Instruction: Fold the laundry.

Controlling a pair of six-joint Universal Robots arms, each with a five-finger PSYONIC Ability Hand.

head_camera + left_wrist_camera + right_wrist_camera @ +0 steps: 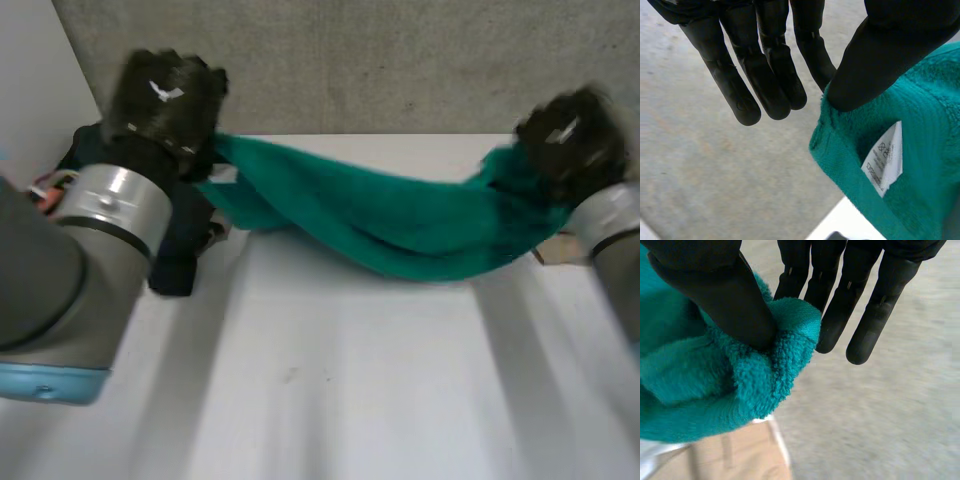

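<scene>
Left hand (890,55): thumb pressed onto a corner of the towel (935,125), white label (883,162) just inside it. Its fingers (770,75) are straight and close together, w/ the nearest one backing the thumb, so it's a pinch, not a wrap. Right hand (725,295): same deal, thumb clamps a bunched corner against straight fingers (875,305), pile bulging round the thumb. The towel hangs btwn the two hands along the far edge of the tabletop (330,380), raised at both ends and sagging in the mid. The low part is near the surface; can't tell if it touches. Handling, my guess: thick soft terry, light, no stiffness, so it droops and twists wherever unsupported. Rough pile grips well, nothing fragile. Both pinches look shallow, esp. the left, so a hard tug could slip one. Best holds are two corners of one edge, pulled just taut enough to flatten it before laying down. Dark bundle (180,255) by the far left corner is prob. another garment, but the view is too poor to say. A tan flat thing (725,455) sits under the right hand at the far right edge.
</scene>
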